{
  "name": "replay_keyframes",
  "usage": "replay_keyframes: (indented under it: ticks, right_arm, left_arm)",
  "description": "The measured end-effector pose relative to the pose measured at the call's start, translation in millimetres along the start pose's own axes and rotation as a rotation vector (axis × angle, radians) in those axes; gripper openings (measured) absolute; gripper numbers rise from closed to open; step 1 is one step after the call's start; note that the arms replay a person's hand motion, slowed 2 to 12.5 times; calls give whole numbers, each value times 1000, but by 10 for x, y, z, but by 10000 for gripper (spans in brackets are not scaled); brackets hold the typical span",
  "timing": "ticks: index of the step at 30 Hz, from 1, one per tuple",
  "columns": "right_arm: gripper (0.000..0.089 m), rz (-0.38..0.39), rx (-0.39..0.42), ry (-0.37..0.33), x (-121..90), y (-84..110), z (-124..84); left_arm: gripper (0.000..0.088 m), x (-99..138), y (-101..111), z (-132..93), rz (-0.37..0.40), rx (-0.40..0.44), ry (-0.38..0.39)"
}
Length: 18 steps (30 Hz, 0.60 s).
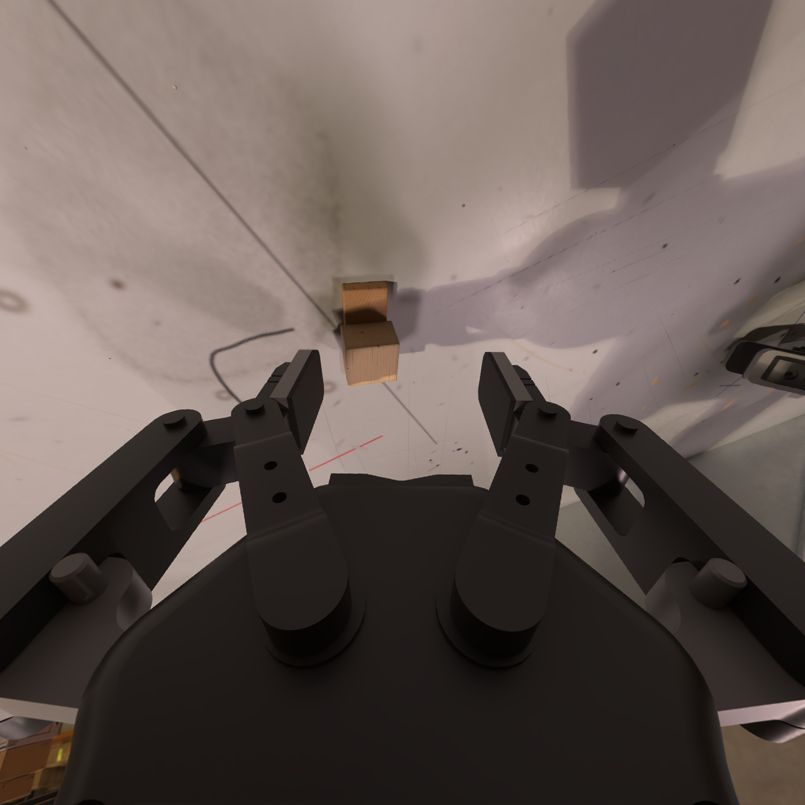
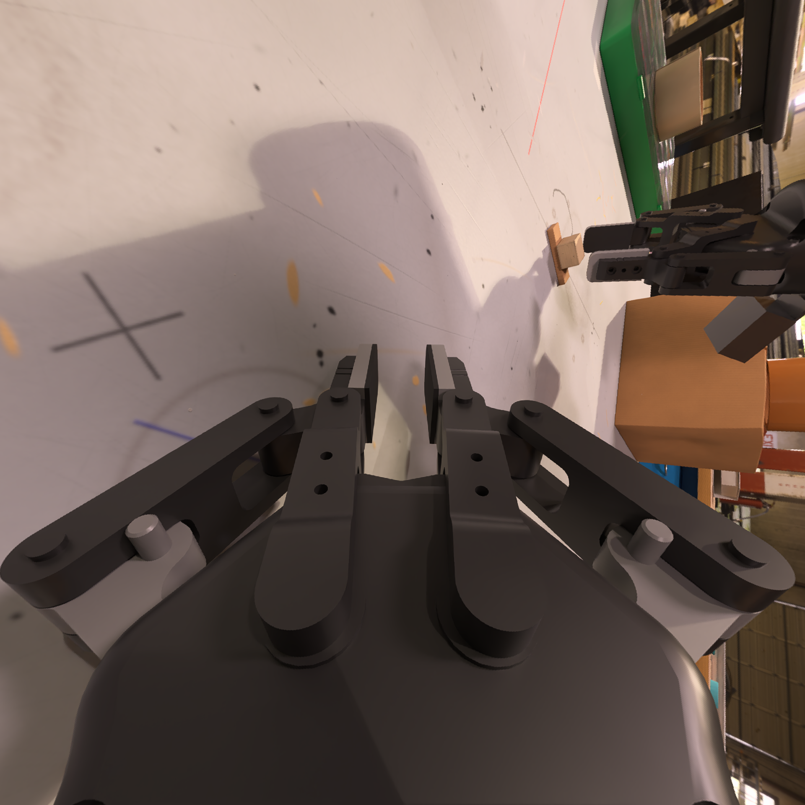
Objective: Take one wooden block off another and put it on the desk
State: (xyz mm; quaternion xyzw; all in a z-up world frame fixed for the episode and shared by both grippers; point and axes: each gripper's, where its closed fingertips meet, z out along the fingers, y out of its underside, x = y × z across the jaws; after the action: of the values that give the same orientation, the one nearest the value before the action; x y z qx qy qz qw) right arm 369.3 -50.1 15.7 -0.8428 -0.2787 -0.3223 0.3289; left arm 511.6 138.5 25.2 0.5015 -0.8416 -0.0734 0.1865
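A small light wooden cube [image 1: 370, 353] sits on a flat, darker wooden block [image 1: 365, 297] that lies on the pale desk [image 1: 174, 218]. My left gripper [image 1: 400, 392] is open and empty. It hovers just short of the cube, with its fingers wider apart than the cube. The right wrist view shows the same from the side: the cube [image 2: 570, 251] on the flat block [image 2: 554, 255], and the left gripper [image 2: 589, 253] close in front of it. My right gripper [image 2: 403, 383] is far from the blocks over bare desk. It is empty, with its jaws only narrowly parted.
A brown cardboard box [image 2: 688, 383] stands near the blocks by the desk edge, with an orange cylinder [image 2: 786, 392] behind it. A green tray [image 2: 627, 109] lies at the desk edge. A black cross [image 2: 117, 326] is drawn on the desk. The right gripper's body [image 1: 766, 361] shows at the far right.
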Motion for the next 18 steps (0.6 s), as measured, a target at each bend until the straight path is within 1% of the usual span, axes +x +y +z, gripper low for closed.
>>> replay_keyframes:
  ticks: [3,10,18]
  right_arm:
    - [198,2,0,0,0,0,1]
    - [198,2,0,0,1,1,1]
    - [198,1,-2,2,3,3,1]
  left_arm:
    - [619,11,5,13,-17,-16,8]
    - [582,-14,14,34,-45,-49,-10]
    - [555,-27,9,50,-43,-74,-27]
